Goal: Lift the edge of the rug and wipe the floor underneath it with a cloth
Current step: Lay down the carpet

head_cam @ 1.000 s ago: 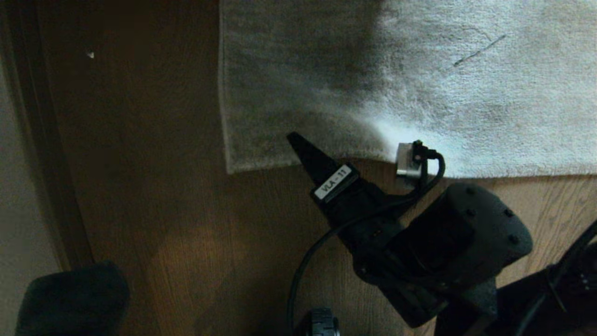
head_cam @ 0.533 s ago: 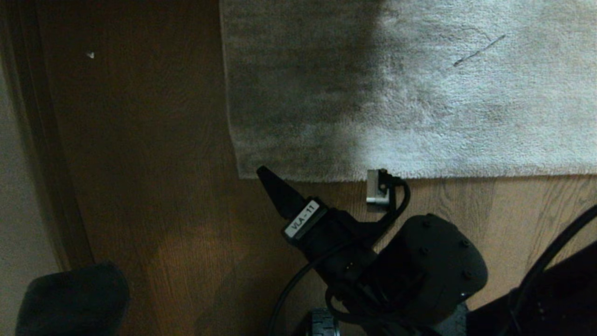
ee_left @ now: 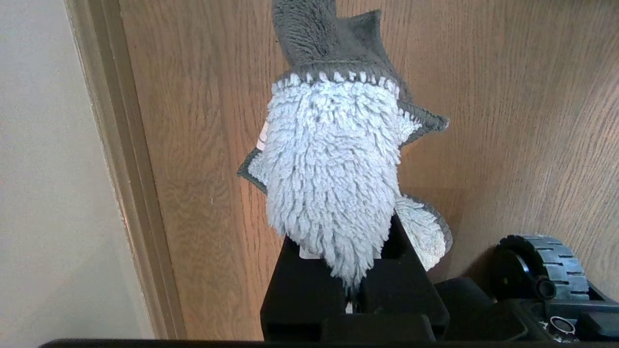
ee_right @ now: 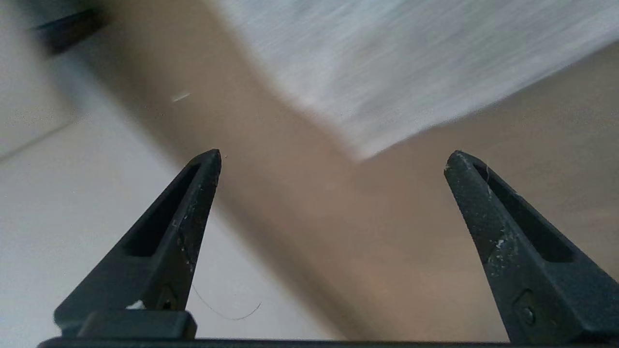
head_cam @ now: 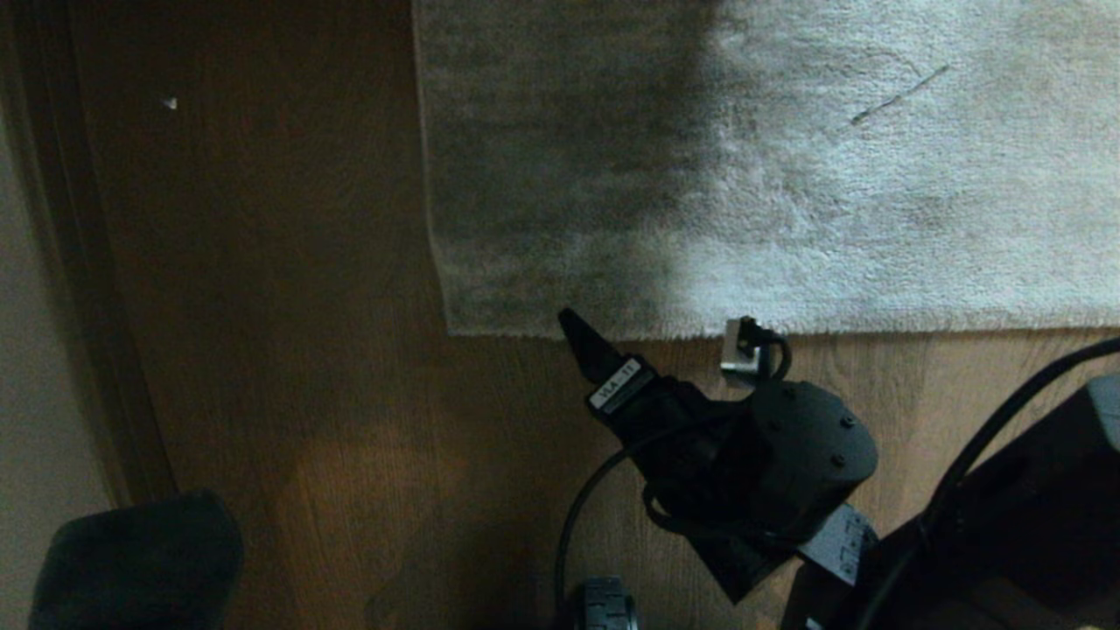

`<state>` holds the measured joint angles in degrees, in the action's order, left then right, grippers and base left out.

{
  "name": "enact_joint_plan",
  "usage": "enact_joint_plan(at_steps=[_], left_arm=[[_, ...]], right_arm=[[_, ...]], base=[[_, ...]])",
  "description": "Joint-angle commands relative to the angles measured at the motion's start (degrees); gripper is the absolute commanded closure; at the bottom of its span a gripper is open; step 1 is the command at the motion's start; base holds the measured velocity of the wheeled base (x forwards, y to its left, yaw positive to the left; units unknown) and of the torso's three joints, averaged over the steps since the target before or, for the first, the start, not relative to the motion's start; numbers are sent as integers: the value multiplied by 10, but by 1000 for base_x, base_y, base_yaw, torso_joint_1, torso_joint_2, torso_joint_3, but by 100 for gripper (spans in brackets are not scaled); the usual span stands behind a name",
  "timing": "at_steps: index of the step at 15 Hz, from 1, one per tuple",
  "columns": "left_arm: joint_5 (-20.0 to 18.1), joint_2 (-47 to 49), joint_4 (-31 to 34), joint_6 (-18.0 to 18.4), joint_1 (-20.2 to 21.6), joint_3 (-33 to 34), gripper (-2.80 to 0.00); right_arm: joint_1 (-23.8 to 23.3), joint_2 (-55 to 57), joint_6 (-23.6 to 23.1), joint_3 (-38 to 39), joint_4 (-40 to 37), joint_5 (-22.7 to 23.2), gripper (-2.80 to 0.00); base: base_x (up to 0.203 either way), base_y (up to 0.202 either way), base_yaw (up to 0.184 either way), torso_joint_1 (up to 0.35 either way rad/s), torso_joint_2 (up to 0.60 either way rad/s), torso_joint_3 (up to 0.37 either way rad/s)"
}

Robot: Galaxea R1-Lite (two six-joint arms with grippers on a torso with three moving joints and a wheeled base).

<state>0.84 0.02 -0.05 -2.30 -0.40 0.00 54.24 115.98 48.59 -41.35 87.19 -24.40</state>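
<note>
Head view: one rug edge (head_cam: 700, 332), one right gripper (head_cam: 612, 350), two fingers (ee_right: 184, 227) apart.

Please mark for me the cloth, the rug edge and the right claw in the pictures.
cloth (ee_left: 329, 188), left wrist view, on its pale shaggy middle.
rug edge (head_cam: 919, 331), head view, on the straight near border.
right claw (ee_right: 333, 159), right wrist view, midway between the open tips.

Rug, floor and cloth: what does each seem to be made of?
The pale grey-beige rug: soft short-pile textile, matted fuzzy nap. The brown floor: wood or wood-look boards, wavy grain, slight sheen. The whitish shaggy cloth: probably microfibre, looped strands with a grey stitched border.
</note>
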Motion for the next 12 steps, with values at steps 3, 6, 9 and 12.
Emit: enact_joint_plan(at_steps=[3, 6, 9, 12], left_arm=[[0, 0, 0, -1, 1, 0, 0], [0, 0, 0, -1, 0, 0, 0], [0, 0, 0, 0, 0, 0, 0], [0, 0, 0, 0, 0, 0, 0]], right_arm=[[-41, -16, -18, 42, 27, -16, 0], [-58, -47, -19, 51, 27, -24, 0], [-63, -59, -18, 78, 27, -24, 0], [-70, -39, -16, 91, 27, -25, 0]], base=[[0, 0, 0, 0, 0, 0], [0, 0, 0, 0, 0, 0], [0, 0, 0, 0, 0, 0], [0, 0, 0, 0, 0, 0]])
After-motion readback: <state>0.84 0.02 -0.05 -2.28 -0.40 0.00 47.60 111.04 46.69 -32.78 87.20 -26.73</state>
